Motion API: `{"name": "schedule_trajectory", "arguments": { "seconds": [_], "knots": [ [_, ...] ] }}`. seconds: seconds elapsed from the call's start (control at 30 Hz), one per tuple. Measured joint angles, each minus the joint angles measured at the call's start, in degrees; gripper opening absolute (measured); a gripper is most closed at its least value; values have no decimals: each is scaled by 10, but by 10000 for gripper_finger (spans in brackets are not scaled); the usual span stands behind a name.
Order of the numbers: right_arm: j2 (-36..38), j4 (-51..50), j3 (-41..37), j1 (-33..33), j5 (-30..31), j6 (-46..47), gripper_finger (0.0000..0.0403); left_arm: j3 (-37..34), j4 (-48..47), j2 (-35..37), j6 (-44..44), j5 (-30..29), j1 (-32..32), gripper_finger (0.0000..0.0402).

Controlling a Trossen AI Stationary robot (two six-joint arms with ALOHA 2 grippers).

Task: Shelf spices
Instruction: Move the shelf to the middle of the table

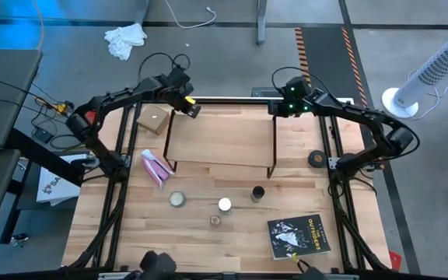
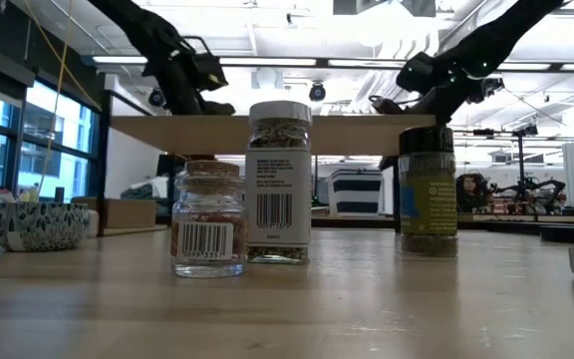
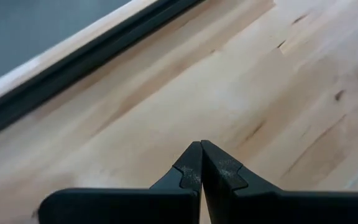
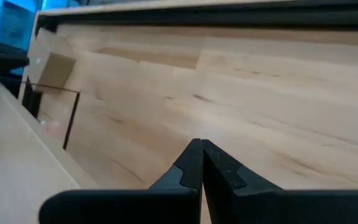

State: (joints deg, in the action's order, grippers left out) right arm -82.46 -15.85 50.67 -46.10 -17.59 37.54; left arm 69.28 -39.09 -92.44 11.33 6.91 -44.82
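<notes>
The shelf [image 1: 220, 140], a light wood top on thin black legs, stands mid-table; its top also shows in the low view [image 2: 267, 133]. In front of it the jars stand upright on the table: the white-capped jar [image 1: 224, 204] [image 2: 279, 184], the dark jar [image 1: 257, 193] [image 2: 428, 194] and the small clear glass jar [image 1: 215, 221] [image 2: 207, 219]. My left gripper [image 1: 194, 110] [image 3: 201, 146] hovers shut by the shelf's far left corner. My right gripper [image 1: 275, 108] [image 4: 201, 144] hovers shut by its far right corner, with the shelf [image 4: 17, 162] beside it.
A flat pale round tin [image 1: 177, 200], a pink tube [image 1: 155, 167], a cardboard box [image 1: 154, 119], a black roll [image 1: 316, 159] and a book [image 1: 298, 236] lie around the shelf. The black frame [image 1: 224, 99] runs along the table's far edge.
</notes>
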Motion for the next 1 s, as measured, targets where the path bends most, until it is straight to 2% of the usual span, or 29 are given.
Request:
{"name": "schedule_trajectory", "arguments": {
  "seconds": [0.47, 1.0],
  "knots": [
    [0, 18, 0, 71, -3, 12, 0, -124, 38, 114, 114, -31, 51, 0],
    [0, 15, 0, 106, -24, 28, 0, -132, 33, 134, 214, -62, 135, 0]
  ]
}}
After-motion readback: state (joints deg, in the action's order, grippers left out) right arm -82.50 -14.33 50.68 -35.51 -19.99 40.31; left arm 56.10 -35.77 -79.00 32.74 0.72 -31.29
